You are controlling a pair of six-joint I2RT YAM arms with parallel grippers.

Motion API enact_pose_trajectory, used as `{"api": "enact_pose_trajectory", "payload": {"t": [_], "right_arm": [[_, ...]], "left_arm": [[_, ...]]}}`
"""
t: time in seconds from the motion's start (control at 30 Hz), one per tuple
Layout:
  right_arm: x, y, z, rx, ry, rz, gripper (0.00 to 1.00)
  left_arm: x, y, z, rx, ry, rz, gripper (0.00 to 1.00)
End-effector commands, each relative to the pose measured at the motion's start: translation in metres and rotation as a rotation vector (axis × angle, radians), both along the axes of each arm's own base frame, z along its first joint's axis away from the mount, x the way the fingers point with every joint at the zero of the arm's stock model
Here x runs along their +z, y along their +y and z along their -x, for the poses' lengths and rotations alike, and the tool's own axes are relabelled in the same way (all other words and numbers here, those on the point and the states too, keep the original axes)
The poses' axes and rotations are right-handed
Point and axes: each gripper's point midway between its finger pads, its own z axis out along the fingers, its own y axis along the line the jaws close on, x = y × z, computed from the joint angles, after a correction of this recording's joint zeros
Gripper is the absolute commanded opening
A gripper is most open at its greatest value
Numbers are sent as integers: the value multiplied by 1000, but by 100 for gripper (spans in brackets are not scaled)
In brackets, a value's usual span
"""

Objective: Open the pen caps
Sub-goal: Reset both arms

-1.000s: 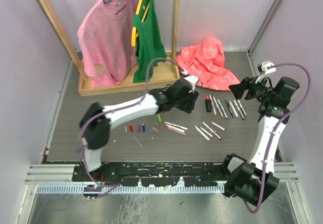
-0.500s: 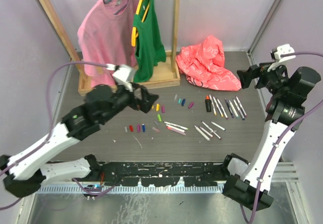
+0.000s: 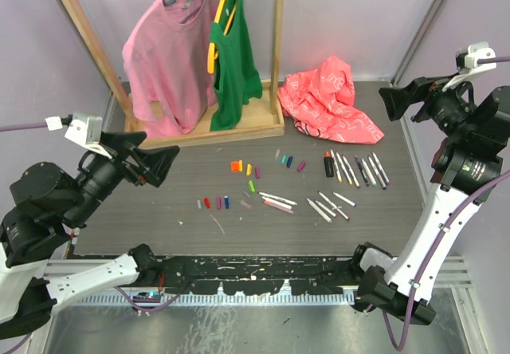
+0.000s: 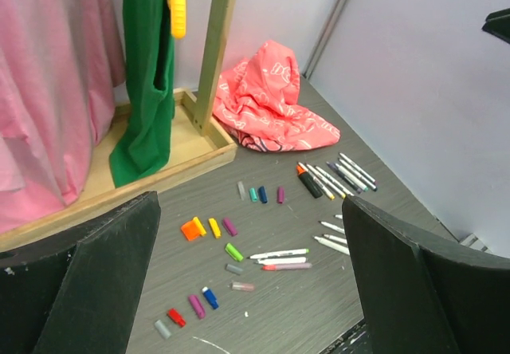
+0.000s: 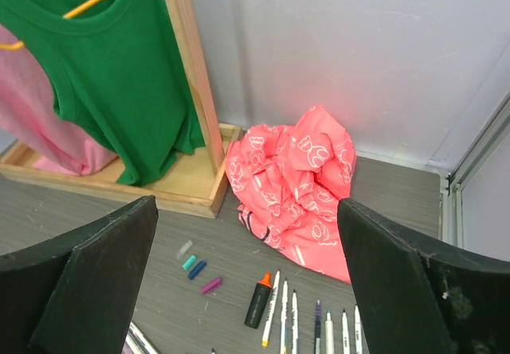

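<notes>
Several loose pen caps lie on the grey table: an orange cap (image 3: 236, 166) (image 4: 191, 229) with yellow and purple ones beside it, a green cap (image 3: 252, 186) (image 4: 233, 252), a front row ending in a blue cap (image 3: 226, 202) (image 4: 209, 297), and a back group with a teal cap (image 3: 283, 159) (image 5: 189, 262). White pens (image 3: 360, 169) (image 4: 343, 175) (image 5: 284, 314) lie in a row at the right beside a black highlighter (image 3: 328, 163) (image 5: 259, 300). More pens (image 3: 276, 201) (image 4: 279, 254) lie mid-table. My left gripper (image 3: 155, 156) (image 4: 251, 206) hangs high at the left, open and empty. My right gripper (image 3: 396, 103) (image 5: 245, 204) hangs high at the right, open and empty.
A wooden clothes rack (image 3: 203, 135) stands at the back left with a pink shirt (image 3: 163, 67) and a green top (image 3: 233, 59) on hangers. A crumpled coral garment (image 3: 331, 103) (image 5: 307, 186) lies at the back right. Walls close in on both sides.
Both arms have lifted off the table. The left swung from the middle back to the far left, the right rose at the right. Both grippers opened wide.
</notes>
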Motion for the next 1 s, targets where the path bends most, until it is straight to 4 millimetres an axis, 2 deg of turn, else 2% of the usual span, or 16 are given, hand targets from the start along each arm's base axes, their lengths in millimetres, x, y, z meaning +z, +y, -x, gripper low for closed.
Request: {"api": "enact_pose_trajectory", "payload": {"t": [0.0, 0.33, 0.97], "right_arm": [[27, -1, 5, -46, -37, -51, 100], [22, 5, 8, -8, -35, -33, 100], [16, 3, 10, -6, -33, -21, 100]], "left_arm": [[-7, 12, 0, 37, 24, -49, 98], [-15, 13, 1, 37, 32, -65, 98], [-22, 12, -3, 48, 19, -81, 98]]}}
